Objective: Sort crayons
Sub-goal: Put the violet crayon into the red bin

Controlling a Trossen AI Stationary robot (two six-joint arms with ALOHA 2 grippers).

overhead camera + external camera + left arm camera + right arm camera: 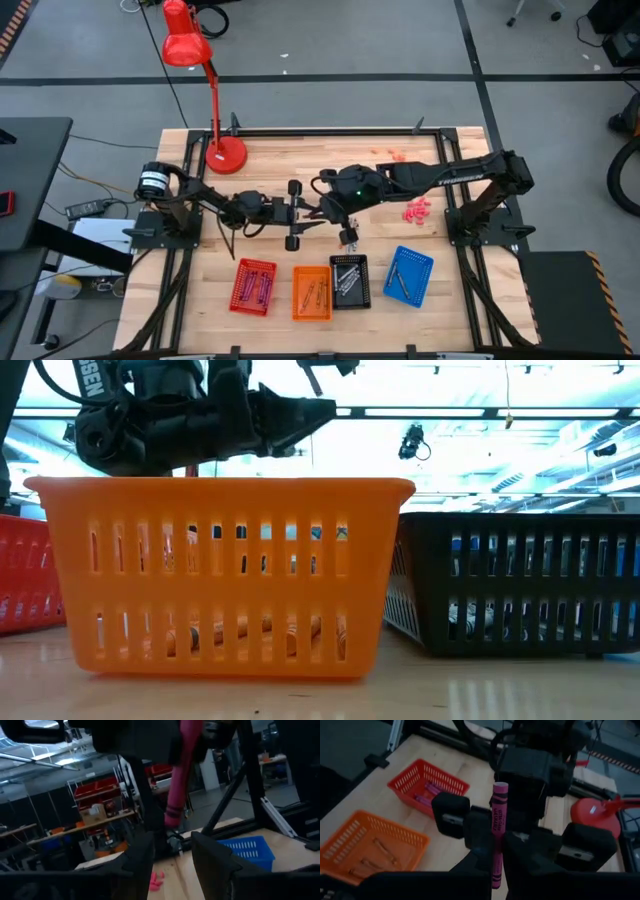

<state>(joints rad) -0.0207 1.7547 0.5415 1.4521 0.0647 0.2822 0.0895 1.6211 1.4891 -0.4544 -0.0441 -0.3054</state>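
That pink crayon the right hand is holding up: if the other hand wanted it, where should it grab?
Probably the free lower end of the pink crayon. The right hand pinches it around the middle and it stands upright, so the lower half is bare. The left hand, open and facing it, could come in level from the side and close across that half.

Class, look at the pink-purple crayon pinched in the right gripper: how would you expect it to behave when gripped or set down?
The crayon looks stiff: it stands straight between the right gripper fingers. Its round, slim shape would probably roll on the table. Being thin, it might snap if squeezed hard.

Grey floor [350, 40], red desk lamp [190, 45], ceiling strip lights [480, 410].
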